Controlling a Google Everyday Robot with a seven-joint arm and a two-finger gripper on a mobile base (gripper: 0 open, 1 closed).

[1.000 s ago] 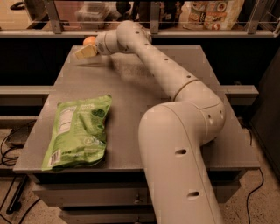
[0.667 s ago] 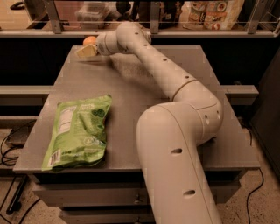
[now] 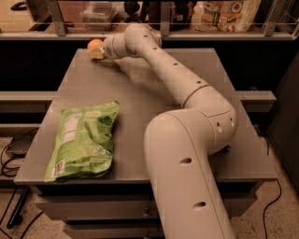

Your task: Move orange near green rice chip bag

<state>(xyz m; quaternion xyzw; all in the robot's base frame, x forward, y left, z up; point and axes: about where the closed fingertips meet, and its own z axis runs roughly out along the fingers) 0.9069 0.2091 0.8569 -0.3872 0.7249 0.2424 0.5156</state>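
The orange [image 3: 94, 44] sits at the far left corner of the grey table [image 3: 140, 93]. My gripper [image 3: 97, 51] is at the end of the outstretched arm, right against the orange's near side and partly covering it. The green rice chip bag [image 3: 84, 140] lies flat on the near left part of the table, white label facing up, well apart from the orange and the gripper.
My large white arm [image 3: 187, 154] reaches from the near right across the table to the far left. A rail and a shelf with packages [image 3: 229, 14] run behind the table. Cables [image 3: 11, 154] lie on the floor at the left.
The arm has shifted slightly to the left. The gripper stays by the orange at the far left corner. The bag has not moved.
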